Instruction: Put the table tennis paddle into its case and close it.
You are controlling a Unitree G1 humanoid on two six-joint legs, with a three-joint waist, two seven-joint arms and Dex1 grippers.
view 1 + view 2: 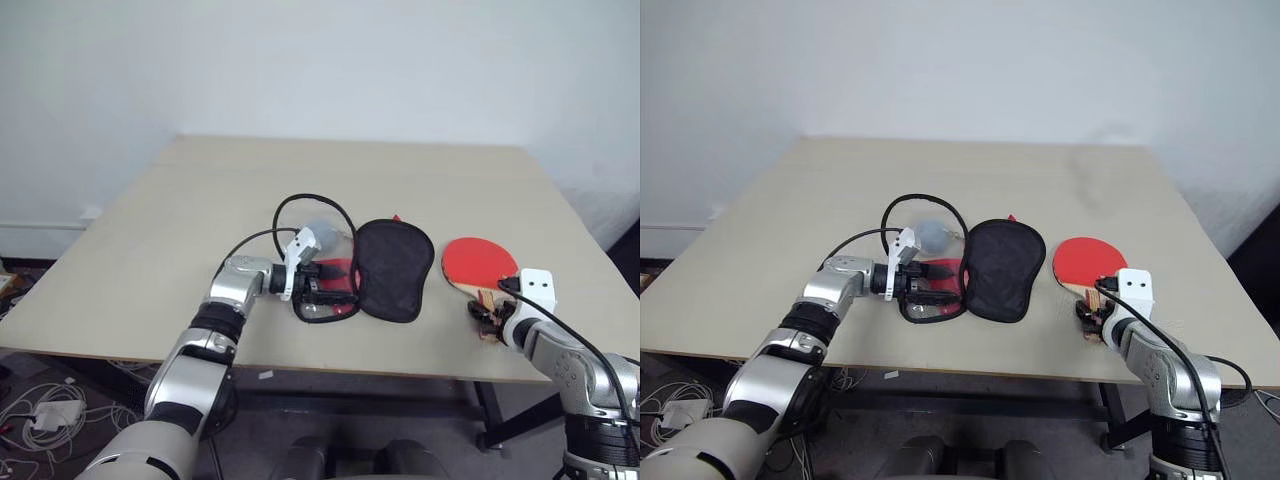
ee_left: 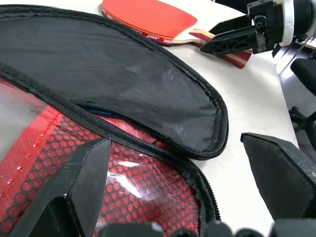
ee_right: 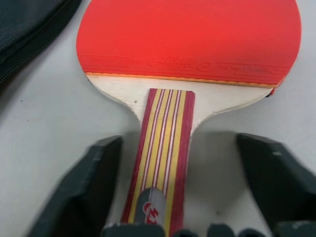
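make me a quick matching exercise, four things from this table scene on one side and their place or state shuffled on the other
Things:
1. paddle
2. case
3. left gripper
4. right gripper

States:
A. lies open, black lining up
B. jaws open astride the striped handle
C. flat on the table, red face up
D. jaws open over the case's red mesh half

Pairs: 1-C, 2-A, 3-D, 4-B
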